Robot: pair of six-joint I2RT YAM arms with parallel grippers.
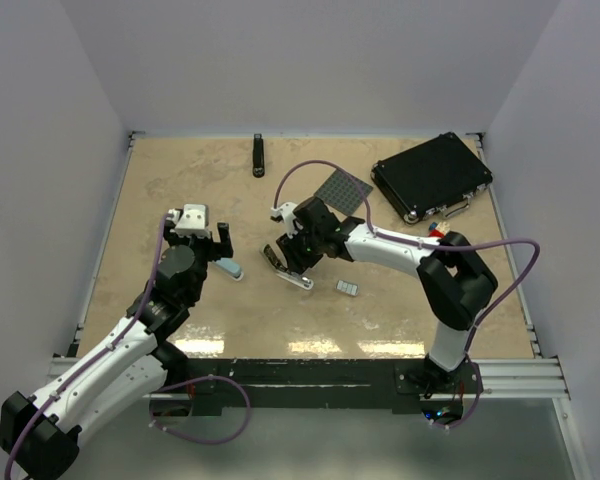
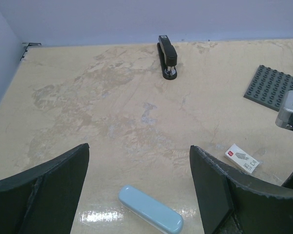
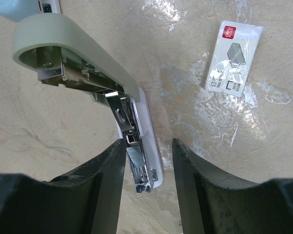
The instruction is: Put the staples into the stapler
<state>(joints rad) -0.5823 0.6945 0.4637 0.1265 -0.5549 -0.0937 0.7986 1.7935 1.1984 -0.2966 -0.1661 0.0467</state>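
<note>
The stapler [image 3: 78,44] lies hinged open on the table, its grey-green top swung up and its silvery magazine [image 3: 136,165] exposed over a white base. My right gripper [image 3: 148,141] is open and straddles the magazine's front end; the left finger is close against it and a gap shows on the right. The small white staples box [image 3: 233,58] lies flat just beyond, seen also as the staples box [image 1: 347,288]. A pale blue oblong part [image 2: 150,209] lies on the table well below my open left gripper [image 2: 139,146], untouched.
A slim black stapler [image 1: 258,155] lies at the back. A grey studded baseplate [image 1: 342,190] and a black case [image 1: 432,177] sit at the back right, with red-and-blue bricks [image 1: 438,232] beside the right arm. Walls close in three sides.
</note>
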